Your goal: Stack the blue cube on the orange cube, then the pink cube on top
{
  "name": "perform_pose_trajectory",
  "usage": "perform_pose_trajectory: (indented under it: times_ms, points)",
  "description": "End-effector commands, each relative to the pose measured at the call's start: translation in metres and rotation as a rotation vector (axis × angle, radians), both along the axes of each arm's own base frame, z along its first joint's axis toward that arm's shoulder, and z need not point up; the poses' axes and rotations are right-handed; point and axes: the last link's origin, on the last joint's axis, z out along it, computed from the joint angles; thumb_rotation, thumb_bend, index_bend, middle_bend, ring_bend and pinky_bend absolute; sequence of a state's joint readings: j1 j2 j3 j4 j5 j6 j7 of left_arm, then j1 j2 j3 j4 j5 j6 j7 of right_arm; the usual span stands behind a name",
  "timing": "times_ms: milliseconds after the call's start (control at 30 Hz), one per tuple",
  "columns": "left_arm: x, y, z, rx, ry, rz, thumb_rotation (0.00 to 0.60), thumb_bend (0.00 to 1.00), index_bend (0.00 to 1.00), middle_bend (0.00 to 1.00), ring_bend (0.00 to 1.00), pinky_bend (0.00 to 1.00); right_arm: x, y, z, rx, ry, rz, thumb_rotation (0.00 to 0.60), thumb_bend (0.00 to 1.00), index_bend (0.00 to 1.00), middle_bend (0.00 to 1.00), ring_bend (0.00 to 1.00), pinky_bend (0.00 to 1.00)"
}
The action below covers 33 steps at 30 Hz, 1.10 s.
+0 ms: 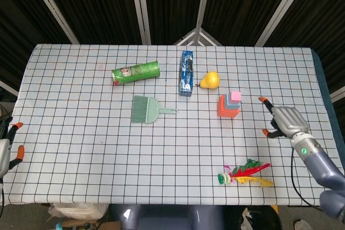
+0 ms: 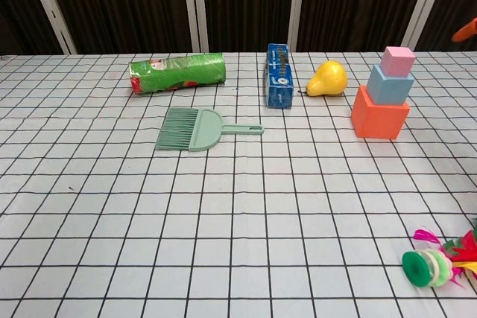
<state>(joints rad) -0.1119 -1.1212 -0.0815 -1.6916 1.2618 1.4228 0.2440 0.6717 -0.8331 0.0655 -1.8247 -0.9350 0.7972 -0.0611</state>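
Observation:
The orange cube (image 1: 225, 109) (image 2: 379, 116) stands right of centre on the checked table. On it sits the blue cube (image 1: 232, 102) (image 2: 390, 84), and the small pink cube (image 1: 235, 96) (image 2: 398, 60) rests on top of that. My right hand (image 1: 284, 119) hovers to the right of the stack, well apart from it, fingers spread and holding nothing; in the chest view only an orange fingertip (image 2: 466, 30) shows at the right edge. My left hand (image 1: 7, 146) hangs off the table's left edge, fingers apart and empty.
A yellow pear (image 1: 210, 79) lies just behind-left of the stack, next to a blue box (image 1: 186, 72). A green can (image 1: 136, 72) and a green brush (image 1: 146, 109) lie further left. A feathered shuttlecock toy (image 1: 243, 174) sits near the front edge.

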Motion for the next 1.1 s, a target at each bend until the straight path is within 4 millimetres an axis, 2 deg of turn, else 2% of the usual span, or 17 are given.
perform_pose_trajectory:
  times_ms: [33,133,167,267,367,467,567,1100]
  points:
    - [0.001,-0.004,0.003,-0.003,-0.013,-0.016,0.6,0.54,0.17,0.03,0.0,0.0,-0.025,0.089,0.002,-0.07,0.075,-0.055,0.6,0.39,0.02,0.71,0.66,0.5]
    - [0.001,-0.007,0.005,-0.009,-0.021,-0.028,0.6,0.54,0.17,0.03,0.0,0.0,-0.033,0.12,-0.015,-0.099,0.039,-0.009,0.6,0.37,0.02,0.49,0.48,0.34]
    - [0.001,-0.007,0.005,-0.009,-0.022,-0.03,0.6,0.54,0.17,0.03,0.0,0.0,-0.035,0.125,-0.018,-0.113,0.038,0.005,0.6,0.37,0.02,0.41,0.42,0.28]
    - [0.001,-0.009,0.007,-0.01,-0.029,-0.04,0.6,0.54,0.17,0.03,0.0,0.0,-0.048,0.147,-0.035,-0.14,0.056,0.046,0.6,0.37,0.0,0.26,0.26,0.15]
    - [0.001,-0.011,0.009,-0.009,-0.038,-0.048,0.6,0.54,0.17,0.03,0.0,0.0,-0.057,0.159,-0.042,-0.209,0.094,0.069,0.6,0.37,0.0,0.18,0.19,0.12]
    - [0.001,-0.013,0.011,-0.004,-0.043,-0.054,0.6,0.54,0.17,0.03,0.0,0.0,-0.061,0.161,-0.042,-0.302,0.182,0.129,0.6,0.36,0.0,0.15,0.15,0.1]
    - [0.001,-0.014,0.012,-0.002,-0.046,-0.057,0.6,0.54,0.17,0.03,0.0,0.0,-0.059,0.161,-0.041,-0.353,0.172,0.174,0.6,0.35,0.0,0.14,0.14,0.1]
    - [0.0,-0.015,0.012,-0.006,-0.041,-0.061,0.6,0.54,0.17,0.03,0.0,0.0,-0.058,0.157,-0.044,-0.352,0.164,0.209,0.6,0.34,0.0,0.14,0.14,0.1]
